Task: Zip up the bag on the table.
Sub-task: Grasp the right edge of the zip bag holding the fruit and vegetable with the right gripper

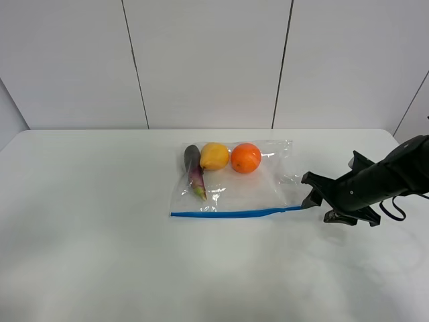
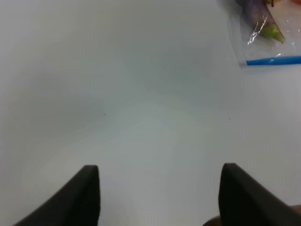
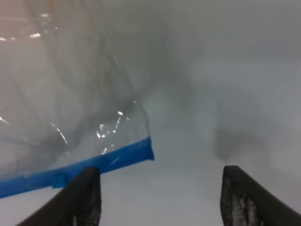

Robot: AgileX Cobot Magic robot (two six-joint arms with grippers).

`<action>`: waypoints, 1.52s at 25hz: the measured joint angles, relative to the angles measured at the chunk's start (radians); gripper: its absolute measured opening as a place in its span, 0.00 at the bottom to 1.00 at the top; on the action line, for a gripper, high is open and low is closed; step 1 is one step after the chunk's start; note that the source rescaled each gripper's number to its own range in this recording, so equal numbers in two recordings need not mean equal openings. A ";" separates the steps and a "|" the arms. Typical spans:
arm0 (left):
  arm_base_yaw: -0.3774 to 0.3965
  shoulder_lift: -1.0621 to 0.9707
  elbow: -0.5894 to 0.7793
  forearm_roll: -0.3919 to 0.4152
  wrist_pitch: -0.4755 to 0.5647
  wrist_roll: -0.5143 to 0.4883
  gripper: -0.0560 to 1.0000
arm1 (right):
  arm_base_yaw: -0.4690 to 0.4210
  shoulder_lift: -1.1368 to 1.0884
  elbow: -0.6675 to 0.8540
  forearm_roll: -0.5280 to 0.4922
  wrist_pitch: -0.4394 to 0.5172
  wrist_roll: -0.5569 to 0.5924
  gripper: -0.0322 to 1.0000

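The clear bag (image 1: 234, 184) lies flat on the white table (image 1: 100, 235), with an orange (image 1: 245, 158), a yellow fruit (image 1: 214, 155) and a purple eggplant (image 1: 195, 171) inside. Its blue zip strip (image 1: 228, 214) runs along the near edge. My right gripper (image 1: 310, 190) is open at the strip's right end, low over the table. In the right wrist view the strip's end (image 3: 127, 155) lies just ahead of the open gripper (image 3: 160, 172), closer to one finger. My left gripper (image 2: 160, 169) is open and empty over bare table, with the bag's corner (image 2: 263, 33) far off. The left arm is out of the exterior view.
A white panelled wall (image 1: 208, 60) stands behind the table's far edge. The right arm (image 1: 389, 178) reaches in from the right edge of the table.
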 joint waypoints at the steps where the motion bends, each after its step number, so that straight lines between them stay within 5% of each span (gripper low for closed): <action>1: 0.000 0.000 0.000 0.000 0.000 0.000 1.00 | 0.000 0.008 0.000 0.020 0.000 -0.032 0.70; 13: 0.000 0.000 0.000 0.000 0.000 0.000 1.00 | 0.000 0.108 -0.059 0.343 0.039 -0.438 0.70; 19: 0.000 0.000 0.000 0.000 0.000 0.000 1.00 | 0.000 0.112 -0.061 0.396 0.036 -0.491 0.67; 26: 0.000 0.000 0.000 0.000 0.000 0.000 1.00 | 0.000 0.144 -0.062 0.431 0.028 -0.530 0.52; 32: 0.000 0.000 0.000 0.000 0.000 0.000 1.00 | 0.000 0.151 -0.062 0.551 0.012 -0.645 0.50; 38: 0.000 0.000 0.000 0.000 0.000 0.000 1.00 | 0.000 0.156 -0.062 0.620 0.004 -0.717 0.18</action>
